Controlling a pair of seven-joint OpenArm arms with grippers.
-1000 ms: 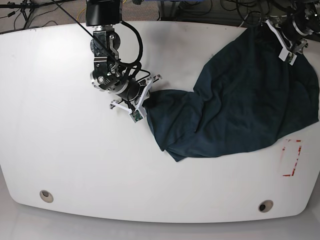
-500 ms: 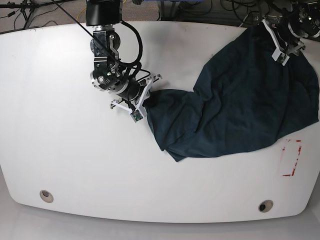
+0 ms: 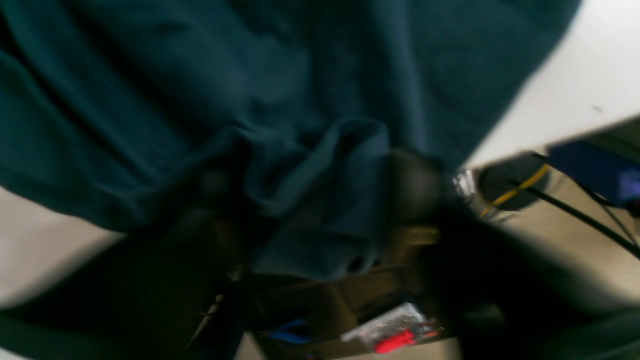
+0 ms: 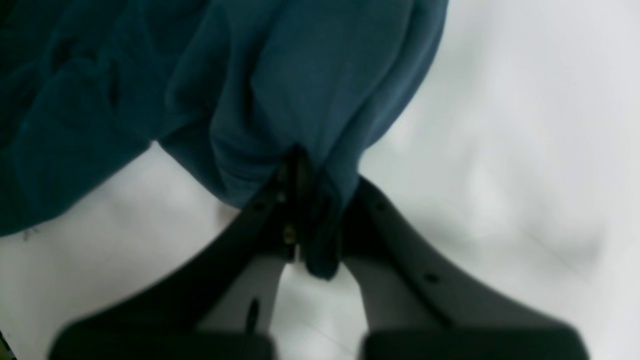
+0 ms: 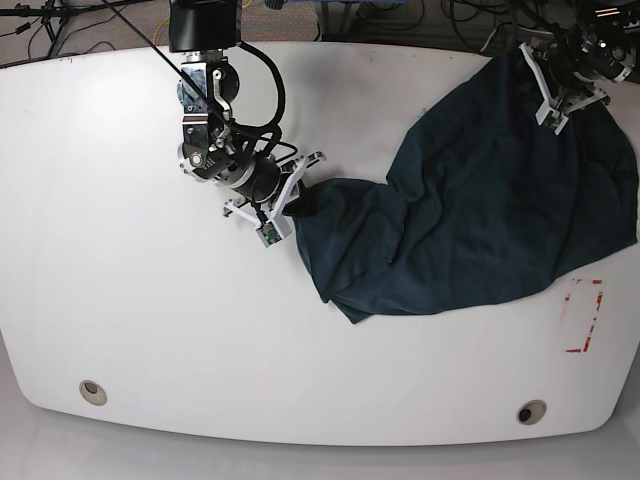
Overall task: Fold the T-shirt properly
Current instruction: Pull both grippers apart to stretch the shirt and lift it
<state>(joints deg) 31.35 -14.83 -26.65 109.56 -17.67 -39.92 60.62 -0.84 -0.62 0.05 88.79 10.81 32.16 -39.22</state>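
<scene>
The dark teal T-shirt [image 5: 480, 210] lies rumpled across the right half of the white table [image 5: 150, 320], between my two grippers. My right gripper [image 5: 292, 205], on the base view's left, is shut on the shirt's left corner; the right wrist view shows cloth [image 4: 280, 90] pinched between the black fingers [image 4: 395, 250]. My left gripper [image 5: 545, 85], at the far right back, is closing on the shirt's upper edge; the blurred left wrist view shows bunched cloth [image 3: 310, 190] between its dark fingers [image 3: 415, 185].
A red tape marking [image 5: 585, 315] is on the table at the right, next to the shirt's lower edge. Two round holes [image 5: 92, 391] [image 5: 531, 411] sit near the front edge. Cables [image 5: 60, 20] lie beyond the back edge.
My left gripper has moved slightly down at the shirt's edge. My right gripper has shifted slightly up and left, pulling its corner.
</scene>
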